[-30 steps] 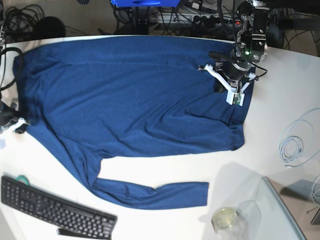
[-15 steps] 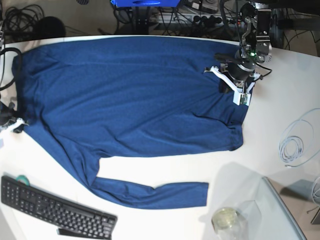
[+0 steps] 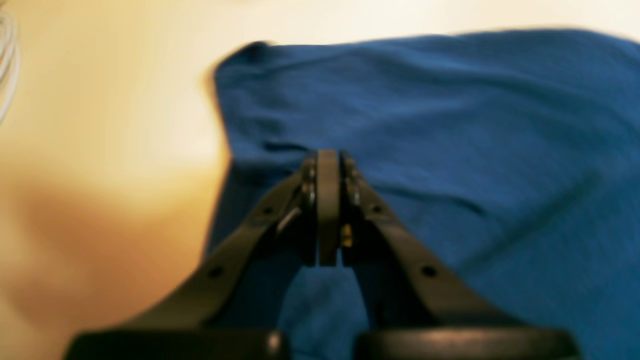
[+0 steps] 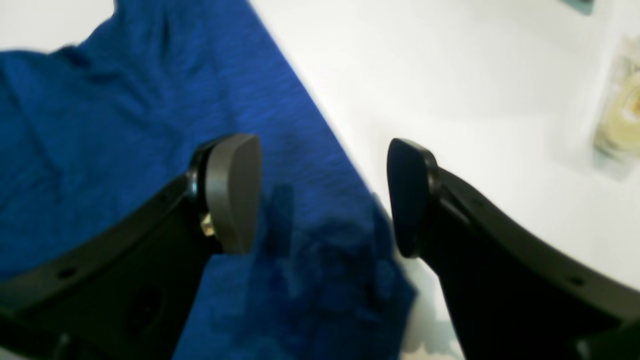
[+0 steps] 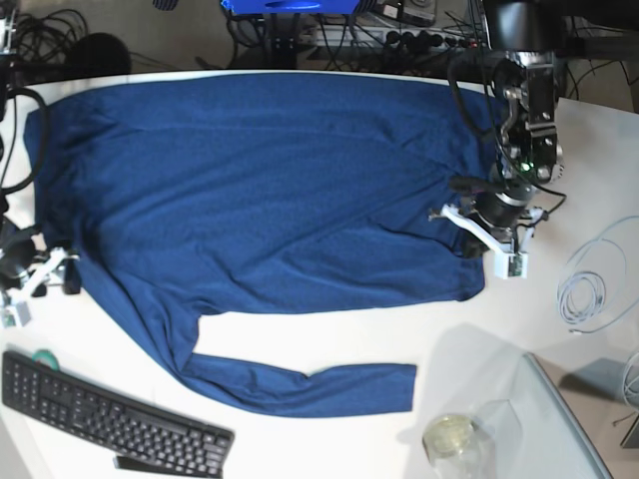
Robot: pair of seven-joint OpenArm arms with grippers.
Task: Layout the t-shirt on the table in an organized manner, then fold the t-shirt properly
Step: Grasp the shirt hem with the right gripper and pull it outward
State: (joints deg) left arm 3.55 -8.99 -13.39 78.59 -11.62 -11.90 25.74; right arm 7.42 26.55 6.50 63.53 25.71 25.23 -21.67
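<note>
T-shirt [image 5: 250,200] lies spread across most of the white bench [image 5: 559,170], dark navy, body wide and mostly flat w/ soft diagonal creases. One long sleeve [image 5: 300,384] runs along the near side, ending just short of a jar [image 5: 451,439]. Keyboard [image 5: 105,414] sits at the near corner, apart from the cloth; coiled white cable [image 5: 584,294] lies on the bench beyond the shirt's edge, base view's right.

Left pincer [image 3: 327,210]: tips pressed together, nothing seen between them in the wrist view, blurred shirt fabric below and ahead of it. In base view this arm hangs over the shirt's edge, near the corner on that side.

Right pincer [image 4: 325,195]: tips stand wide apart, nothing held. Wrist view shows it above the shirt's edge, one fingertip [image 4: 232,192] over blue fabric, other over bare bench. In base view it's at the far left edge, by the shirt's shoulder area; contact w/ cloth can't be told.
</note>
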